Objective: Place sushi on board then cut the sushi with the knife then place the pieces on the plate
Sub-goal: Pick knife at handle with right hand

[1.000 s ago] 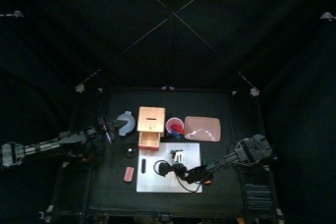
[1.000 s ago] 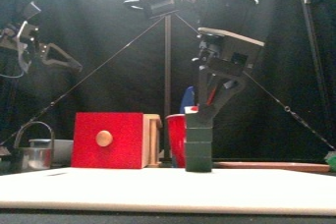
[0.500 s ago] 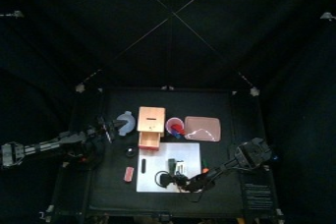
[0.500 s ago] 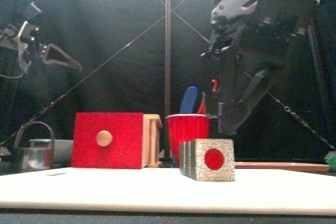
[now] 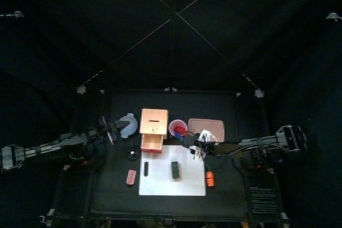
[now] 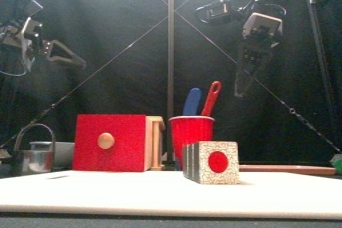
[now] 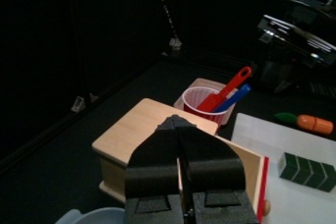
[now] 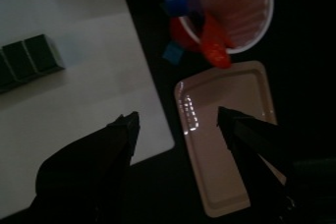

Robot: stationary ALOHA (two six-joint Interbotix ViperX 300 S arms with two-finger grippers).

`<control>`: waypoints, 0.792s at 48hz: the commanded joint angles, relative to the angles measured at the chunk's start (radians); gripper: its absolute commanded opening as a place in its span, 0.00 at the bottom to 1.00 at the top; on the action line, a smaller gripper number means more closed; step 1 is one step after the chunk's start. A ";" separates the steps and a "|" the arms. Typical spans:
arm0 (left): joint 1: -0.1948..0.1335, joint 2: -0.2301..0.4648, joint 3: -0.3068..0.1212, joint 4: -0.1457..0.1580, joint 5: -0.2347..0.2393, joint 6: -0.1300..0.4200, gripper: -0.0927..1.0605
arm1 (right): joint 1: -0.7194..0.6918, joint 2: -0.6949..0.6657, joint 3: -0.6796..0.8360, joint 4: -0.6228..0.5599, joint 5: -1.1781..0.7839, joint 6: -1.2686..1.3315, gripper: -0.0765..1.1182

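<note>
Top view shows the dark green toy sushi roll (image 5: pixel 175 171) lying on the white cutting board (image 5: pixel 158 184) in the lower middle of the frame. I take this to mean the first step is done and the roll sits where a blade can reach it. Just above the board stands the red cup (image 5: pixel 177 127) holding a blue toy knife (image 6: pixel 193 101) and a red toy knife (image 6: pixel 211 96). The pale wooden box (image 5: pixel 155 134) is at its left and the flat pink tray (image 5: pixel 207 129) at its right, bare for the pieces.

The right gripper (image 8: pixel 178 120) hangs high, jaws spread wide and holding nothing, with tray and cup below it. It is probably after a knife. The left gripper (image 7: pixel 182 122) rests at centre left, jaws pressed together on nothing.
</note>
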 commanded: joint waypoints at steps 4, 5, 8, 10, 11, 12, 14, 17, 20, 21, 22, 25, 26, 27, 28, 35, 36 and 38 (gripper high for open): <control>0.032 0.006 -0.029 -0.002 -0.014 -0.003 0.11 | -0.077 0.020 -0.091 0.066 -0.002 -0.221 0.86; 0.034 0.006 -0.028 -0.002 -0.014 -0.003 0.11 | -0.077 0.028 -0.098 0.067 -0.005 -0.239 0.86; 0.035 0.006 -0.026 -0.006 -0.014 -0.003 0.11 | -0.072 0.058 -0.126 0.075 -0.005 -0.281 0.86; 0.038 0.006 -0.026 -0.012 -0.014 -0.003 0.11 | -0.066 0.078 -0.138 0.081 0.000 -0.302 0.86; 0.040 0.006 -0.026 -0.014 -0.014 -0.003 0.11 | -0.060 0.092 -0.144 0.081 0.002 -0.310 0.86; 0.040 0.006 -0.025 -0.014 -0.014 -0.002 0.11 | -0.054 0.101 -0.147 0.081 0.002 -0.311 0.86; 0.041 0.006 -0.021 -0.017 -0.014 -0.003 0.11 | -0.041 0.120 -0.150 0.072 0.002 -0.311 0.86; 0.046 0.006 -0.017 -0.023 -0.014 -0.003 0.11 | -0.032 0.147 -0.155 0.060 0.002 -0.313 0.85; 0.048 0.006 -0.012 -0.032 -0.014 -0.002 0.11 | -0.028 0.160 -0.158 0.048 0.002 -0.314 0.85; 0.048 0.006 -0.012 -0.034 -0.014 -0.002 0.11 | -0.029 0.163 -0.160 0.041 0.002 -0.314 0.84; 0.048 0.006 -0.011 -0.035 -0.014 -0.002 0.11 | -0.028 0.166 -0.163 0.032 0.002 -0.313 0.84; 0.049 0.006 -0.009 -0.035 -0.014 -0.002 0.11 | -0.026 0.170 -0.166 0.017 0.002 -0.311 0.80; 0.048 0.006 -0.009 -0.035 -0.014 -0.002 0.11 | -0.026 0.172 -0.167 0.011 0.002 -0.311 0.78; 0.048 0.006 -0.008 -0.035 -0.014 -0.002 0.11 | -0.023 0.173 -0.167 0.005 0.002 -0.310 0.76; 0.049 0.006 -0.006 -0.035 -0.014 -0.002 0.11 | -0.023 0.176 -0.167 0.000 0.002 -0.308 0.72; 0.048 0.006 0.000 -0.035 -0.012 -0.003 0.11 | -0.023 0.190 -0.170 -0.025 -0.002 -0.310 0.50; 0.048 0.006 0.000 -0.035 -0.012 -0.003 0.11 | -0.023 0.190 -0.172 -0.028 -0.002 -0.308 0.48; 0.049 0.006 0.002 -0.037 -0.014 -0.003 0.11 | -0.021 0.190 -0.175 -0.032 -0.002 -0.308 0.45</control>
